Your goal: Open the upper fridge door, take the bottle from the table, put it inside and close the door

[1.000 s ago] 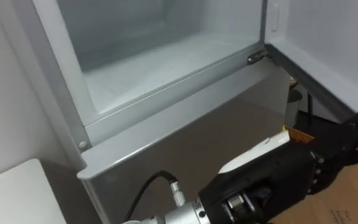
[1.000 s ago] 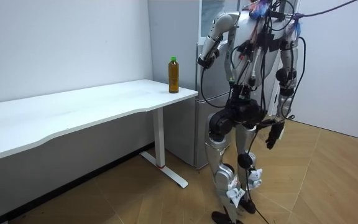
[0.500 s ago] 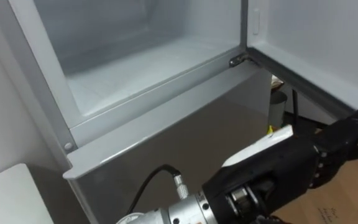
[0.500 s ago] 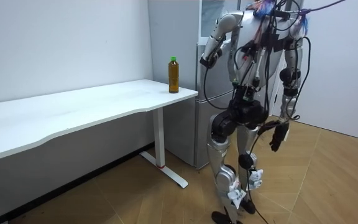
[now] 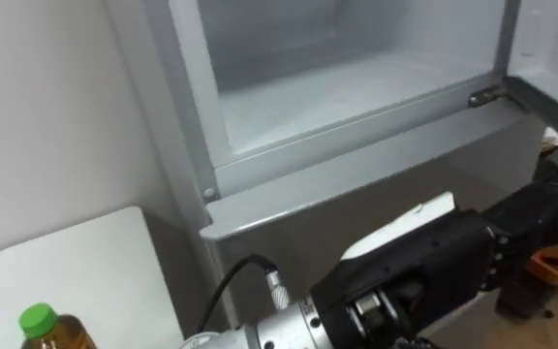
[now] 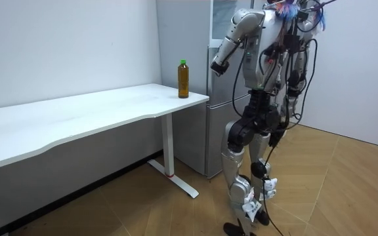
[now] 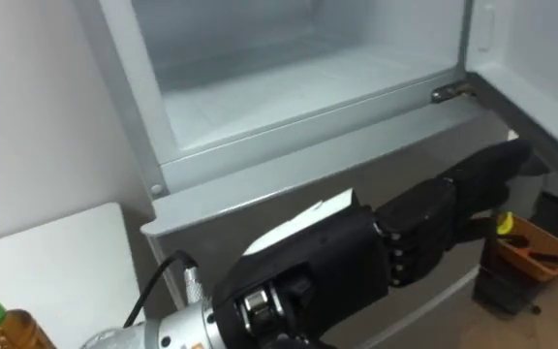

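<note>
The upper fridge compartment (image 5: 356,82) stands open and bare, straight ahead. We see the bottle (image 5: 45,330) on the white table (image 5: 85,276), near left, ungrasped. The left hand (image 7: 410,233) hovers empty, fingers straight and together. Whether the right hand (image 6: 273,136), hanging low, is open or closed, we cannot tell. Grasping and placing remain.

— What stands along the back?
— A plain white wall (image 6: 64,46), with the long white bench (image 6: 77,121) set against it. 1 white leg (image 6: 170,147) shows under the bench's right end in the room view, on a flat foot.
— And underfoot?
— A pale brown wood floor (image 6: 346,190), laid in herringbone. A 2nd light wall (image 6: 366,65) closes the room view's right.
</note>
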### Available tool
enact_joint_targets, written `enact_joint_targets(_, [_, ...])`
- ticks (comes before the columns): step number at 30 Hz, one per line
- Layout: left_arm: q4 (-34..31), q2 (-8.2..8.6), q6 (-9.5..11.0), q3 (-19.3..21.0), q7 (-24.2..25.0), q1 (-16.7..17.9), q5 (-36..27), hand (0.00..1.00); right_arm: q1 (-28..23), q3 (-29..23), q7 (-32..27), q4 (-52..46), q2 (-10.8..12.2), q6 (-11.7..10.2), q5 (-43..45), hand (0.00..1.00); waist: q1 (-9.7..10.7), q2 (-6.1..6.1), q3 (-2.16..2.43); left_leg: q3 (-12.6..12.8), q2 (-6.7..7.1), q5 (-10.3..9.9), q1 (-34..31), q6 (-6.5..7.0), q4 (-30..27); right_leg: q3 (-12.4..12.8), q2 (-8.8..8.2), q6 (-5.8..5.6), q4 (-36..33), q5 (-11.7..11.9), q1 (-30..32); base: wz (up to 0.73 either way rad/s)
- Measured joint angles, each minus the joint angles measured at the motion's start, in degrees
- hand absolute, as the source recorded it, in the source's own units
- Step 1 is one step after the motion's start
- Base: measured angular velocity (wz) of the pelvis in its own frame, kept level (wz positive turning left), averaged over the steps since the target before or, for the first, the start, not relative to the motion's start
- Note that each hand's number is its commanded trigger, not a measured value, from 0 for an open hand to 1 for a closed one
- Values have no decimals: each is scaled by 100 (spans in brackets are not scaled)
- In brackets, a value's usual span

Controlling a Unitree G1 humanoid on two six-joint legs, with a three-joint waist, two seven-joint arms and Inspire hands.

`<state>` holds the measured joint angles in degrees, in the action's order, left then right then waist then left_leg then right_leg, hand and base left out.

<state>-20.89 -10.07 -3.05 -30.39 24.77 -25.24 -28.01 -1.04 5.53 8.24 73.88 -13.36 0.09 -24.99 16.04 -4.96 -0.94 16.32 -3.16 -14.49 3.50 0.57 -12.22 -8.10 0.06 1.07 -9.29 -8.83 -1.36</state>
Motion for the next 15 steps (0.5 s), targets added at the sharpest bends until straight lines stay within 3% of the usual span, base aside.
enact_joint_targets(4, [29,-44,-36,5,-2,228,189,0,13,14,11,-7,80,0,-34,0,-93,91,28,-124,13,2,36,1,10,-138,-9,-2,73,1,-169,18])
enact_joint_targets(11, [-44,-109,-75,230,-25,671,491,0,-18,139,13,-24,95,-42,-177,0,-346,107,23,-245,22,7,-10,2,-1,-375,-39,-4,72,0,-180,9])
enact_joint_targets(15, [-119,-106,-75,422,-37,740,539,0,-19,230,15,-21,85,-91,-150,0,-421,113,25,-326,85,63,-33,19,4,-474,-81,-13,72,-6,-193,13])
